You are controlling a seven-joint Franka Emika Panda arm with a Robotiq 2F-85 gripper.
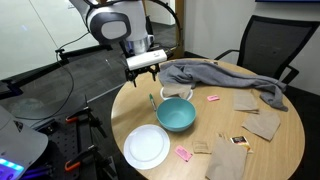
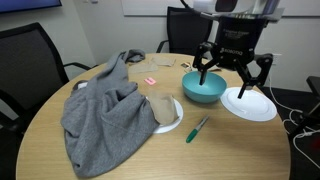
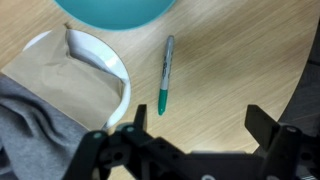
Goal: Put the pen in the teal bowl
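gripper (image 3: 190,135) jaws apart and empty, hovering over the table (image 3: 230,70)
teal bowl (image 3: 115,10) sits beyond; pen (image 3: 165,75) lies flat on the table between bowl and gripper, just ahead of the gap; its long axis points at the bowl, crosswise to the jaws' closing line

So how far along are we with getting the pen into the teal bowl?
Nothing done yet: the pen lies on the table beside the teal bowl. The pincer hovers open and empty. Left: grasp, lift, drop into the bowl.
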